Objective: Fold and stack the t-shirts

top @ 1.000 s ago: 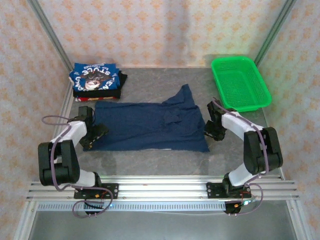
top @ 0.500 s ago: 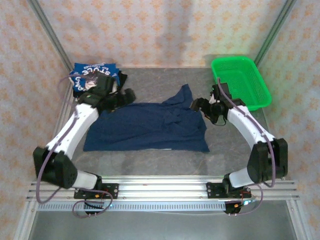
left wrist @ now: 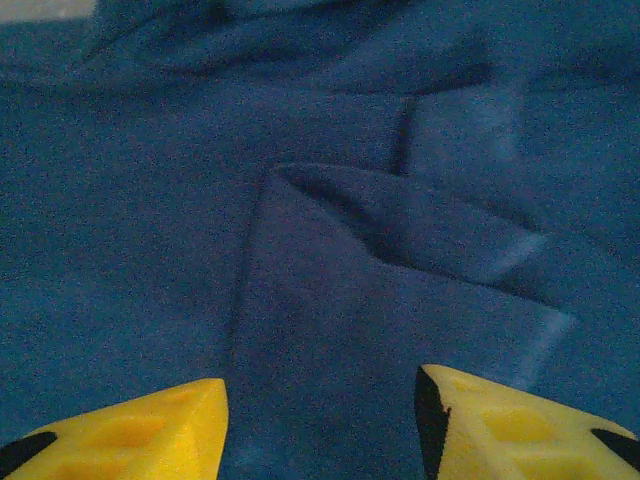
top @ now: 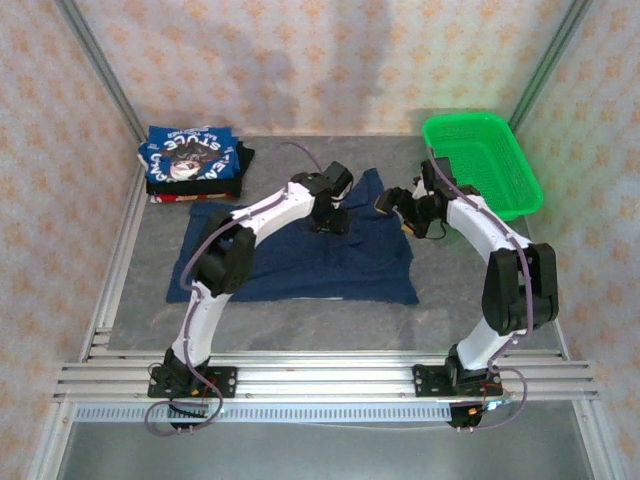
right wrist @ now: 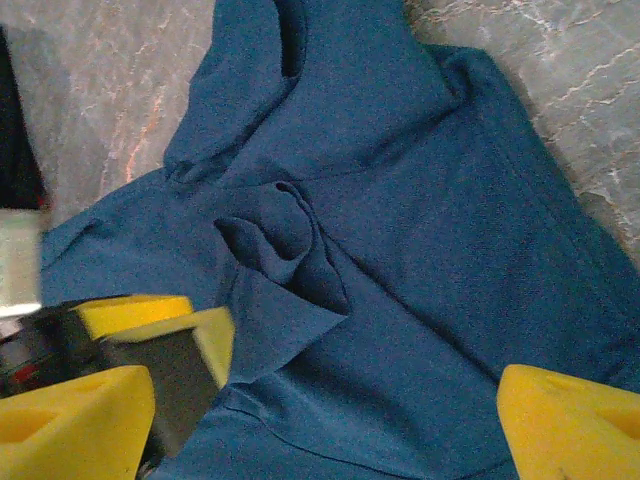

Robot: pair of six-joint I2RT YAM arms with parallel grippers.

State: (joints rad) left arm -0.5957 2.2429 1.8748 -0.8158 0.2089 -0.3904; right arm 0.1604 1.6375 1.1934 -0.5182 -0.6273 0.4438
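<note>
The folded stack [top: 192, 163] in the far-left corner of the table [top: 450, 310] is topped by a blue tee with white lettering. The navy t-shirt [top: 300, 262] lies spread mid-table. The left gripper [left wrist: 320, 425], half-parted, hovers at its bunched fold, pinching nothing. The right gripper [right wrist: 320, 430] gapes wide over the shirt's far-right part, empty.

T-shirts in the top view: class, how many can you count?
4: a navy t-shirt spread mid-table, a blue printed t-shirt at far left, a black t-shirt under it, a red one below that. More may hide beneath.
</note>
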